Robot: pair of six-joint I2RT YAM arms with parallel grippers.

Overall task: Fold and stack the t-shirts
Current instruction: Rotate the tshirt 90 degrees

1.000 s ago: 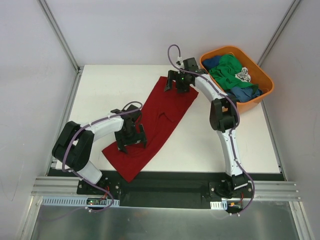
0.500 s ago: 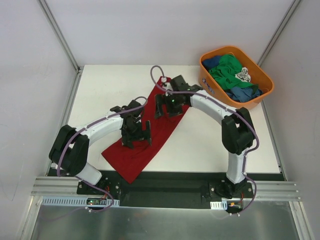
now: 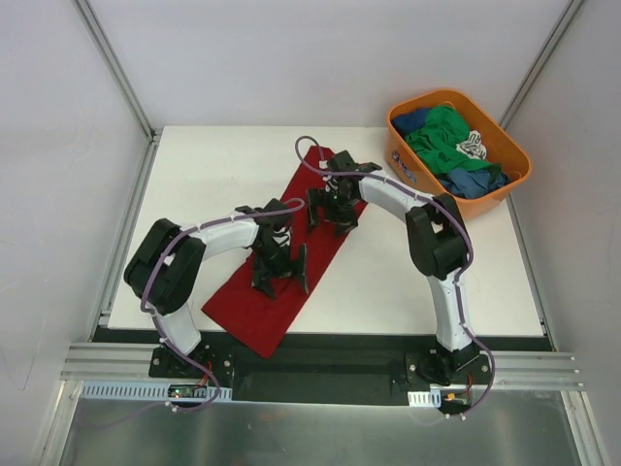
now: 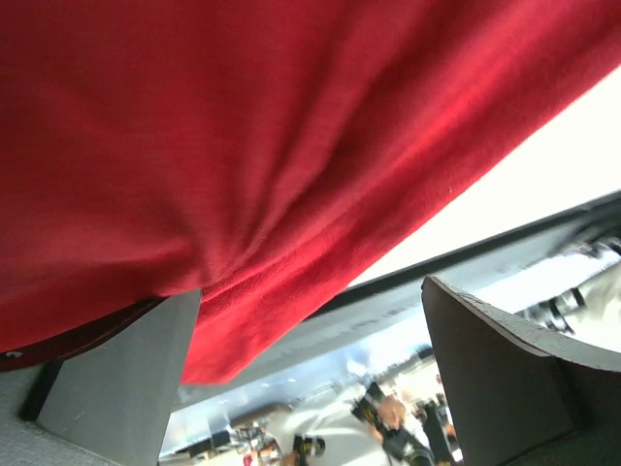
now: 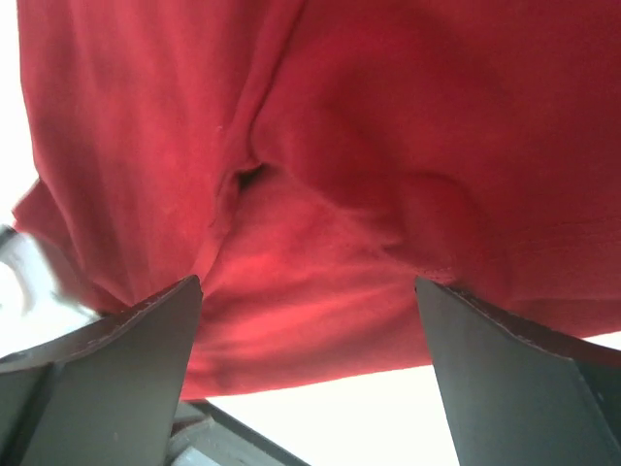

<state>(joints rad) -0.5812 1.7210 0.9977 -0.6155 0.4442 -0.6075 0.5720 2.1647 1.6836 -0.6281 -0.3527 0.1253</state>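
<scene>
The dark red t-shirt point(image 3: 250, 309) lies as a long narrow diagonal strip on the white table, from the far middle to the near edge. My left gripper point(image 3: 281, 277) is open, low over the strip's middle. In the left wrist view point(image 4: 309, 291) the red cloth point(image 4: 291, 126) fills the top and drapes by the left finger. My right gripper point(image 3: 332, 212) is open, low over the strip's far part. In the right wrist view point(image 5: 306, 286) the wrinkled red cloth point(image 5: 369, 146) spans between the fingers. A green tee point(image 3: 441, 131) and a blue tee point(image 3: 475, 182) lie in the tub.
The orange plastic tub point(image 3: 403, 155) stands at the table's far right corner, holding several bunched garments. The white table point(image 3: 204, 184) has a black rail along its near edge. Grey walls and metal posts close in the left, right and back.
The right gripper moved from the shirt's far right corner toward the near edge. The left gripper moved right. The shirt stayed a narrow strip.
</scene>
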